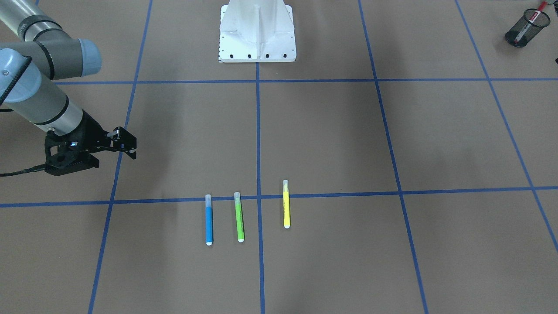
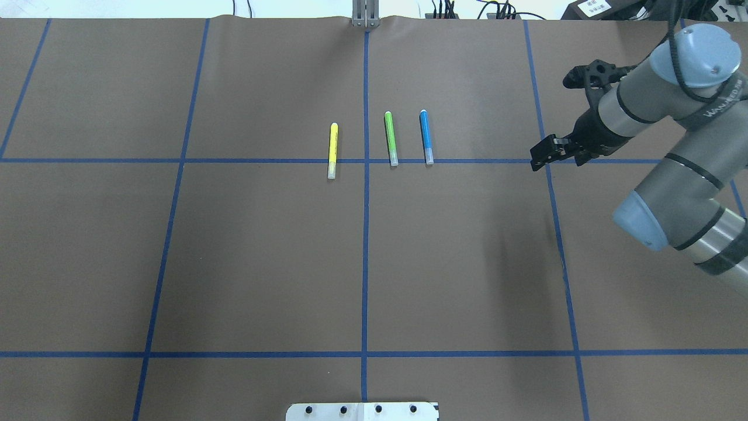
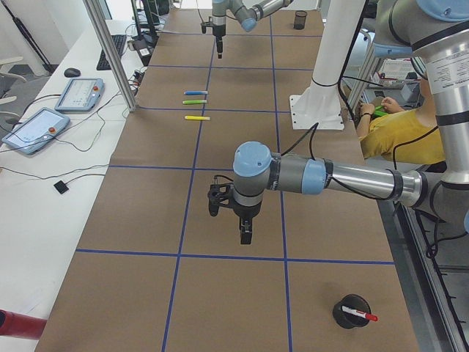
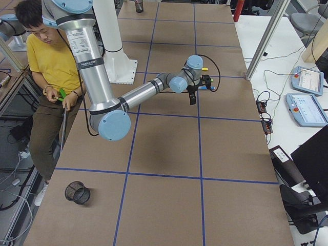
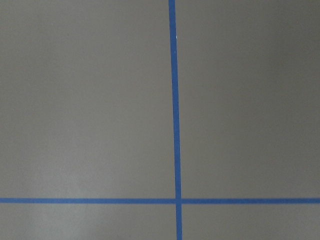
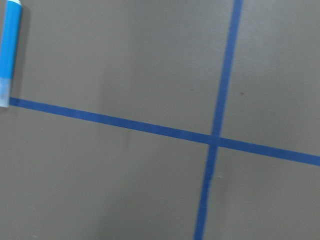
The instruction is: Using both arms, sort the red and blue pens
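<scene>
The blue highlighter (image 1: 209, 224) (image 2: 426, 135) lies flat near the table's middle, and its clear-capped end shows at the right wrist view's left edge (image 6: 10, 50). My right gripper (image 1: 127, 143) (image 2: 542, 153) hovers open and empty a short way to the robot's right of it. The red-capped marker (image 3: 360, 316) (image 1: 541, 5) stands in a black mesh cup (image 1: 526, 28) (image 3: 352, 312) at the robot's left end. My left gripper (image 3: 245, 233) points down over bare paper near that cup. I cannot tell whether it is open or shut.
A green highlighter (image 1: 239, 216) and a yellow highlighter (image 1: 286, 204) lie parallel beside the blue one. A second black mesh cup (image 4: 77, 192) stands at the robot's right end. The white robot base (image 1: 257, 32) and a seated person (image 4: 51, 56) are at the table's edge.
</scene>
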Motion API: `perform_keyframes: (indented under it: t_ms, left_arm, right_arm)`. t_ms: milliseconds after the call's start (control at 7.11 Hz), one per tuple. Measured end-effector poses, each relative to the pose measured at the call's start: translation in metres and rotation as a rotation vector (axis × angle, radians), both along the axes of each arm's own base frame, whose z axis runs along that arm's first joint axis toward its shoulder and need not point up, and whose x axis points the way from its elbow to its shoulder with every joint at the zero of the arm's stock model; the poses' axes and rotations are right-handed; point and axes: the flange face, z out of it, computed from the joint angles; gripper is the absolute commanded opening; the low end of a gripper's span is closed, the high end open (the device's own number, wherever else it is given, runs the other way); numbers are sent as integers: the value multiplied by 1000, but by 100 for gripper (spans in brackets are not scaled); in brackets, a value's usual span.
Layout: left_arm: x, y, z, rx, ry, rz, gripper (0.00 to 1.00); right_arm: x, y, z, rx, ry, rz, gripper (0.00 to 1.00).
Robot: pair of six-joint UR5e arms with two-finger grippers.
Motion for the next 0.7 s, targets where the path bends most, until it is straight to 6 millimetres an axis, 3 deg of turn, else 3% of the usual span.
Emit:
perform_keyframes:
  t_ms: [422,704]
  left_arm:
    - [4,-9,6,41,33,-13,100]
    - [4,-8,5,69,38,-11,100]
  right_arm:
    - [-64,-42,-36,-55,27,51,97]
    - [-113,-75,-75,-143,106,93,96]
